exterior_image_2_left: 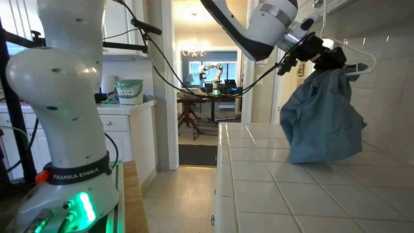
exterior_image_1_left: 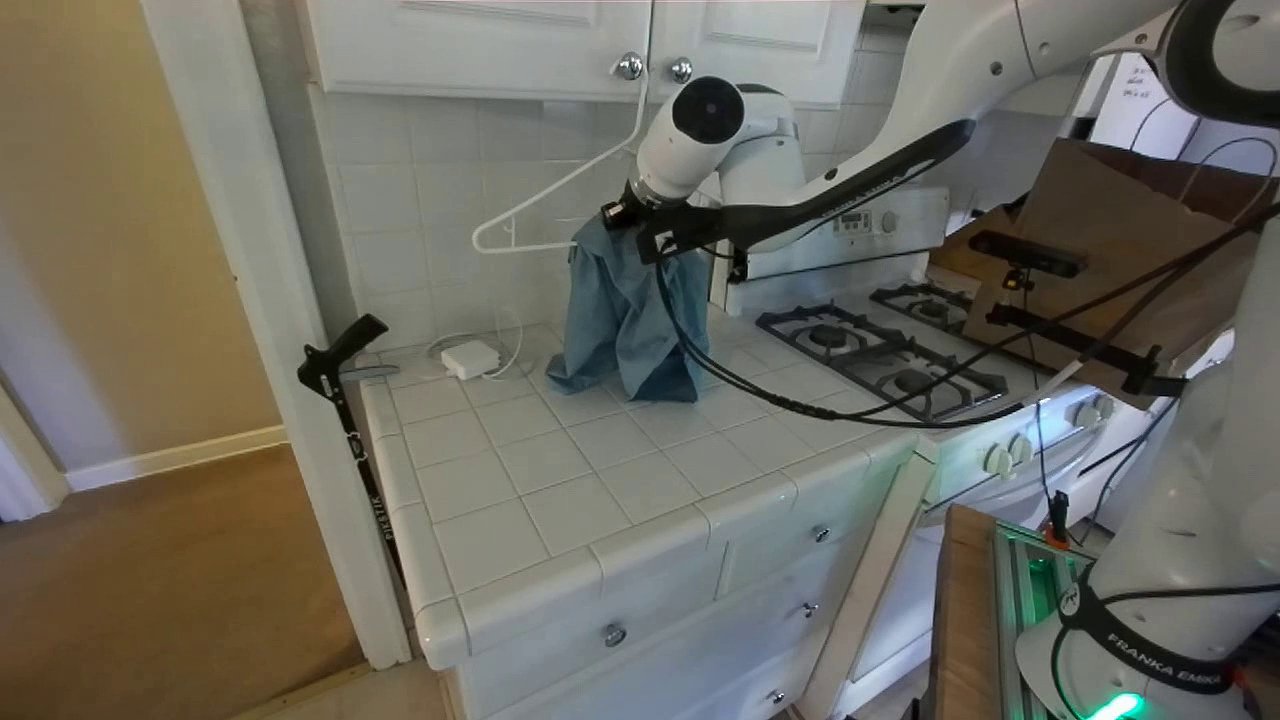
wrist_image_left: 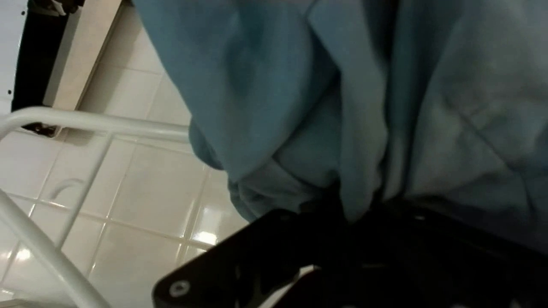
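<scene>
Wrist view, blue cloth (wrist_image_left: 359,107), pinched in gripper (wrist_image_left: 353,211)

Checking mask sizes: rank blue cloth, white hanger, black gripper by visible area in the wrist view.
Largest to smallest:
1. Blue cloth
2. Black gripper, dark along the bottom
3. White hanger, thin bars, partly out of view

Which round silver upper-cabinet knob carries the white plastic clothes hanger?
In an exterior view, the left round silver knob: the white plastic hanger hangs from it. The right round silver knob has nothing hanging on it.
</scene>
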Robot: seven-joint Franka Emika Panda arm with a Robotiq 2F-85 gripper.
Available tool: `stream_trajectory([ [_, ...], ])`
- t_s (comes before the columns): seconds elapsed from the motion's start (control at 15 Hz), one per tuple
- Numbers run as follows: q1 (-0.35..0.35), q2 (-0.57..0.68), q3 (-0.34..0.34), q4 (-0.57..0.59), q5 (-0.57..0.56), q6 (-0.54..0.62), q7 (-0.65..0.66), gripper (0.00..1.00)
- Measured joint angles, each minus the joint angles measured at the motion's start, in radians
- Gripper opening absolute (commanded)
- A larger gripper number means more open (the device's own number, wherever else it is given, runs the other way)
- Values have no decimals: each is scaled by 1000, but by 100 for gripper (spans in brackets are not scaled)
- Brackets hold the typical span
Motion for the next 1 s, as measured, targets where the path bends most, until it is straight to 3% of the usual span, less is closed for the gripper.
stream_trajectory([
  [0.53,13,-109,9,-92,-56,29,41,0],
  [0.6,13,-118,9,-105,-56,41,41,27],
  [0.67,13,-124,9,-116,-56,51,41,28],
  [1.0,14,-145,10,-139,-60,61,44,62],
])
